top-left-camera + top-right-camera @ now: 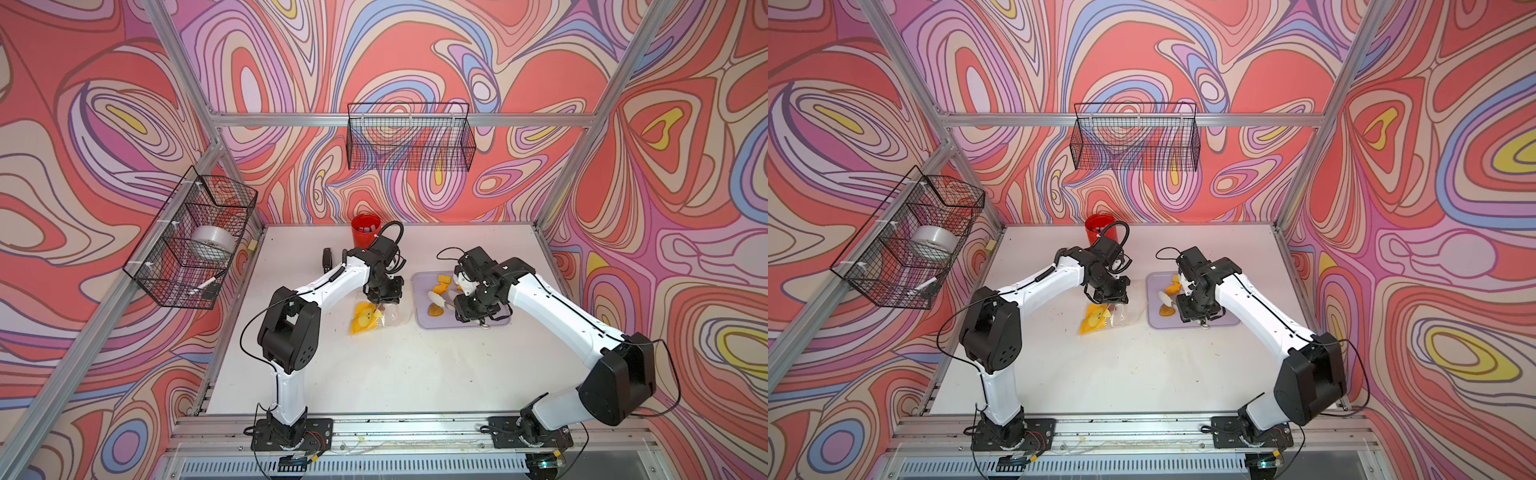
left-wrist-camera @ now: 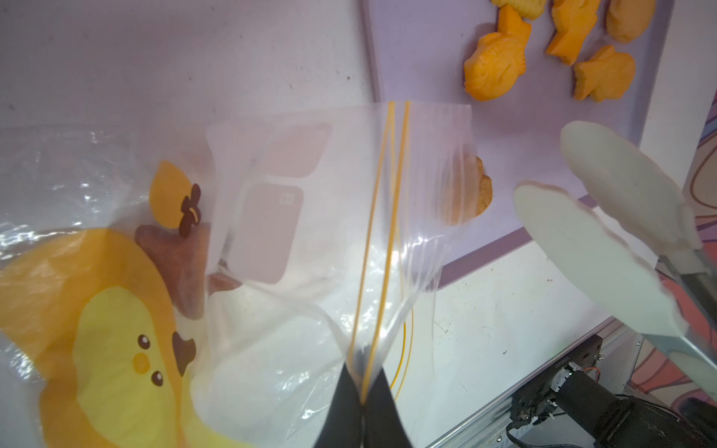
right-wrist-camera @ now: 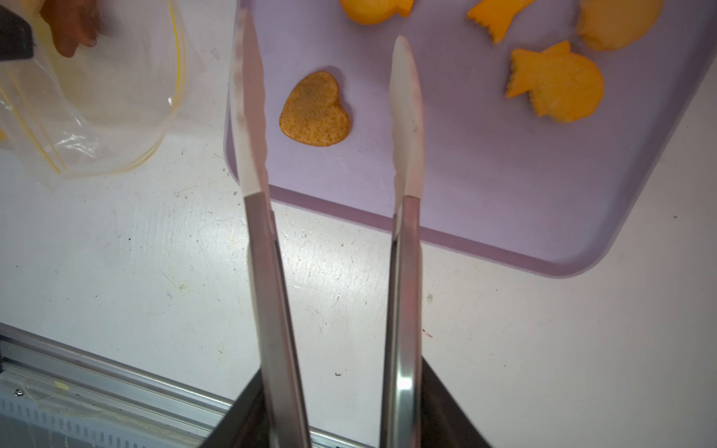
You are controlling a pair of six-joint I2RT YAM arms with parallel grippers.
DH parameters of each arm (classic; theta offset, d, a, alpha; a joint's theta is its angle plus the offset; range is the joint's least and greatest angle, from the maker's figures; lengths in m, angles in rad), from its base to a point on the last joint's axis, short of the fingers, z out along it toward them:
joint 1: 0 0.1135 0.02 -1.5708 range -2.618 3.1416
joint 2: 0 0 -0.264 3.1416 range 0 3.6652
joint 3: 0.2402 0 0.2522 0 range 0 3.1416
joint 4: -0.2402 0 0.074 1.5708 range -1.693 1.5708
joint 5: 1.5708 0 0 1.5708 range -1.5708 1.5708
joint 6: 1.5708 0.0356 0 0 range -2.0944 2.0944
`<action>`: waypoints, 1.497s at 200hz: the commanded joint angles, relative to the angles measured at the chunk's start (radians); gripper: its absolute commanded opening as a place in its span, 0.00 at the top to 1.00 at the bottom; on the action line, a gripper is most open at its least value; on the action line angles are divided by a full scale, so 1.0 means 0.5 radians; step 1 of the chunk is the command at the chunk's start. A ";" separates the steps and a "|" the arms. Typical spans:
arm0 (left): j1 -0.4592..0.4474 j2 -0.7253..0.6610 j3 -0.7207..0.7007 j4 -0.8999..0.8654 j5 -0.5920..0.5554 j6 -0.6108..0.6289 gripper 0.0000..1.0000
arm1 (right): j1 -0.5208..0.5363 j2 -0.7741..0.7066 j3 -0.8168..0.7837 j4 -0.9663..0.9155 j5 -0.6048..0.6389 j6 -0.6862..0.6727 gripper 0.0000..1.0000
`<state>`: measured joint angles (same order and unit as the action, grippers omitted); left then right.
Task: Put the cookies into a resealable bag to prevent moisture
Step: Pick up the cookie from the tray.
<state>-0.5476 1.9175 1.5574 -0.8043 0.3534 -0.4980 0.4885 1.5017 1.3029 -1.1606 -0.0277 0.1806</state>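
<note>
White tabletop (image 1: 374,374) carries the lilac tray (image 3: 504,217). I hold the left gripper (image 2: 362,391) clamped on the zip edge of the resealable bag (image 2: 310,232), just beside the tray; I judge this presents the bag's mouth toward the cookies (image 2: 494,66) on the tray. The right gripper (image 3: 337,419) grips the tongs (image 3: 267,271). Their spread tips sit either side of the heart cookie (image 3: 315,109) near the tray's bag-side edge, positioned to pinch it.

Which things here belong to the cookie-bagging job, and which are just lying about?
Part of the job: cookies, resealable bag, lilac tray, tongs, left end effector pinching the bag's zip edge.

Lying about: red cup, small black object, tape roll in the side wire basket, back wire basket.
</note>
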 commanded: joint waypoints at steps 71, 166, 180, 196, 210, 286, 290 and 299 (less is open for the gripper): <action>0.028 -0.132 -0.132 -0.025 -0.069 -0.003 1.00 | 0.258 0.241 0.038 -0.043 0.364 0.016 0.45; 0.043 -0.118 -0.158 0.007 -0.014 0.001 1.00 | 0.321 0.354 0.084 -0.169 0.321 -0.005 0.54; 0.043 -0.107 -0.148 0.010 0.010 0.002 1.00 | 0.321 0.328 0.100 -0.173 0.316 0.010 0.57; 0.041 -0.093 -0.140 0.016 0.037 0.011 1.00 | 0.318 0.283 0.118 -0.170 0.349 0.027 0.59; 0.040 -0.080 -0.130 0.022 0.065 0.020 1.00 | 0.315 0.239 0.143 -0.170 0.402 0.049 0.61; 0.022 -0.018 -0.038 0.010 0.146 0.048 1.00 | 0.286 -0.106 0.214 0.064 -0.039 -0.066 0.63; 0.022 -0.017 -0.032 0.010 0.151 0.053 1.00 | 0.287 -0.103 0.214 0.070 -0.067 -0.071 0.63; 0.021 -0.011 -0.020 0.007 0.161 0.054 1.00 | 0.287 -0.090 0.208 0.080 -0.136 -0.080 0.63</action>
<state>-0.5312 1.8858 1.5127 -0.7925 0.4118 -0.4892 0.6315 1.4689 1.3930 -1.1767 0.0380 0.1722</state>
